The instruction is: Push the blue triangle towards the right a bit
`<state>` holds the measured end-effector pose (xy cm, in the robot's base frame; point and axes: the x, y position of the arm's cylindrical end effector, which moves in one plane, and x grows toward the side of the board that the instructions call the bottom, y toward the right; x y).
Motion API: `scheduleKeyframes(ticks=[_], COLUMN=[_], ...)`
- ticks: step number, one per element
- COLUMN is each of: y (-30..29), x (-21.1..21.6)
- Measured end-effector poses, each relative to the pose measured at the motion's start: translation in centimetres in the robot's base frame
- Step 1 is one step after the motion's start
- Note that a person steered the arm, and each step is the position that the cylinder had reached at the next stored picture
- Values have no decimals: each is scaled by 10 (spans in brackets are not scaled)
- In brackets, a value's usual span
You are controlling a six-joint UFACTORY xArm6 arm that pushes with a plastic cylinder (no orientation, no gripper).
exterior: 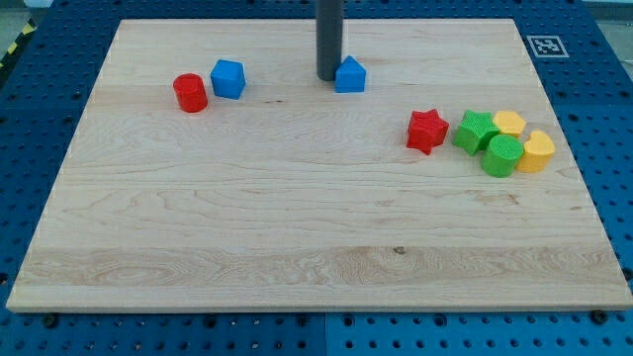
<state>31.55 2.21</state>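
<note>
Camera view looks down across a wooden board (297, 227) lying on a blue perforated table (40, 119). There are no jaws on this arm; it ends in a dark rod, and my tip (328, 78) rests on the board near the view's top, about midway across. The blue triangle (349, 75) sits just to the view's right of my tip, so near that they seem to touch, though the angle does not let me be sure.

Well to the view's left of my tip stand a blue cube (228, 79) and, just beside it on its left, a red cylinder (190, 93). To the view's right and lower than my tip lies a red star (427, 131). Beyond it a tight cluster holds a green star (477, 131), a green cylinder (502, 155) and two yellow blocks (510, 124) (538, 150), whose shapes I cannot make out. A printed marker (546, 45) sits at the board's top right corner.
</note>
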Motion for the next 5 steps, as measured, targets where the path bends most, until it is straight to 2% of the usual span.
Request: scheduleKeyframes(ticks=[3, 4, 5], y=[42, 61, 78], x=[50, 52, 33])
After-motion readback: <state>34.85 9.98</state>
